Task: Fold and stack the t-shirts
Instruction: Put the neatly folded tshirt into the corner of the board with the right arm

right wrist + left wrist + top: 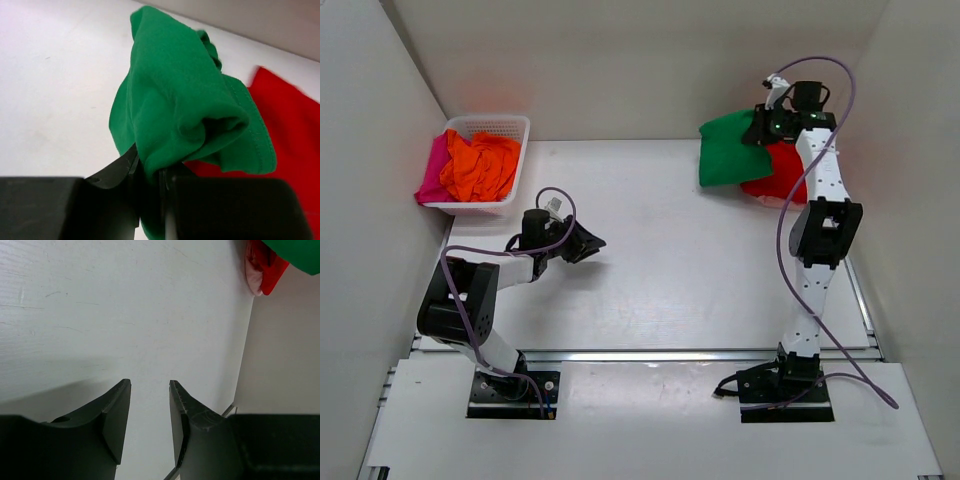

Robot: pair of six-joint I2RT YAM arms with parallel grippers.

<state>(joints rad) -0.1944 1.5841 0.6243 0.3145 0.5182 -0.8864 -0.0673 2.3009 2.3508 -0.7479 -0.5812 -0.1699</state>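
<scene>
We have the right hand point(147, 172) clenched on a bunched fold of the green t-shirt point(170, 100), far across the bench point(650, 260) from the basket point(495, 122), near the opposite back corner. The green cloth droops limply from the grip. The red t-shirt point(770, 182) lies on the bench just beyond it, farther again from the basket; we cannot tell whether the two touch. The orange t-shirt point(480, 165) and the pink t-shirt point(432, 172) sit crumpled in the basket, the pink one spilling over its outer side. Our left hand point(150, 385) hovers just in front of the basket, jaws apart, grasping nothing. We judge these shirts light, soft and easy to grip. They will sag and bunch, so we would pinch a hem or shoulder edge rather than mid-cloth.
</scene>
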